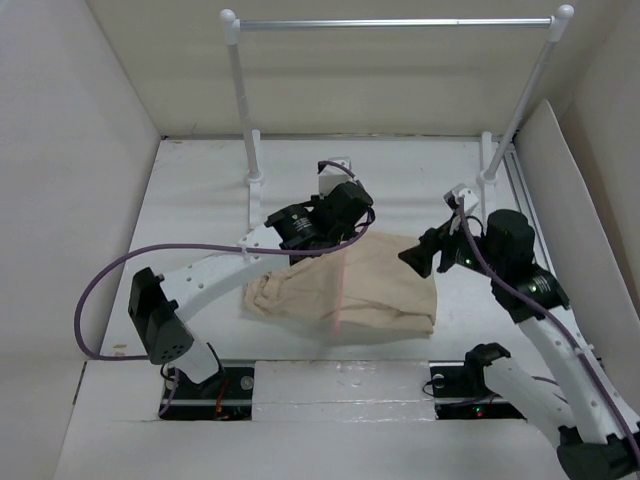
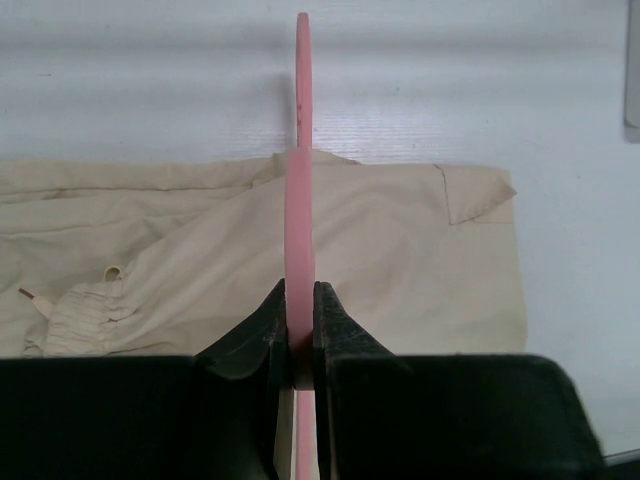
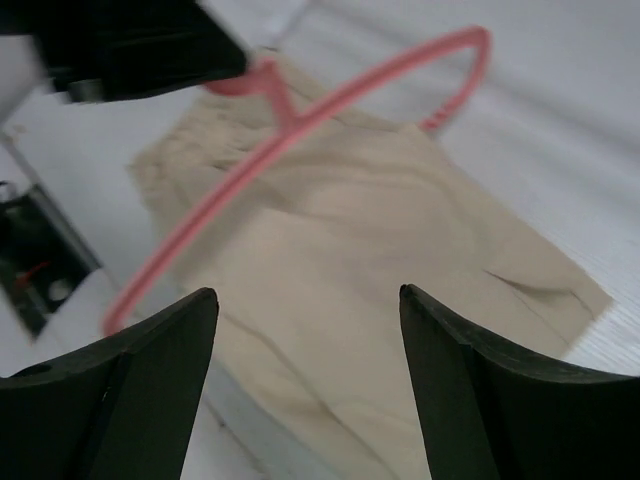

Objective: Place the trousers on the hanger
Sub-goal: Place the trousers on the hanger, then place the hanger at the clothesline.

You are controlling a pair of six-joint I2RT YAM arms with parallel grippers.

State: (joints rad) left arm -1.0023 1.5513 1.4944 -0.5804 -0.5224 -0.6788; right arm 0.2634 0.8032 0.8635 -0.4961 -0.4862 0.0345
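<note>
The beige trousers (image 1: 370, 290) lie folded flat on the table, with the patch pocket (image 2: 475, 195) at their far right corner. The thin pink hanger (image 1: 339, 295) stands on edge across their middle. My left gripper (image 2: 300, 305) is shut on the hanger (image 2: 299, 230), which I see edge-on over the trousers (image 2: 410, 270). My right gripper (image 3: 310, 295) hovers open and empty above the trousers (image 3: 380, 250), near their right end (image 1: 412, 257). The hanger's frame (image 3: 300, 125) runs front to back across the cloth at the left gripper (image 3: 130, 40). Whether the cloth passes over the hanger's bar I cannot tell.
A clothes rail (image 1: 395, 22) with white posts and a silver bar stands at the back of the table. White walls close in the left, right and rear sides. The arm bases (image 1: 205, 385) sit at the near edge.
</note>
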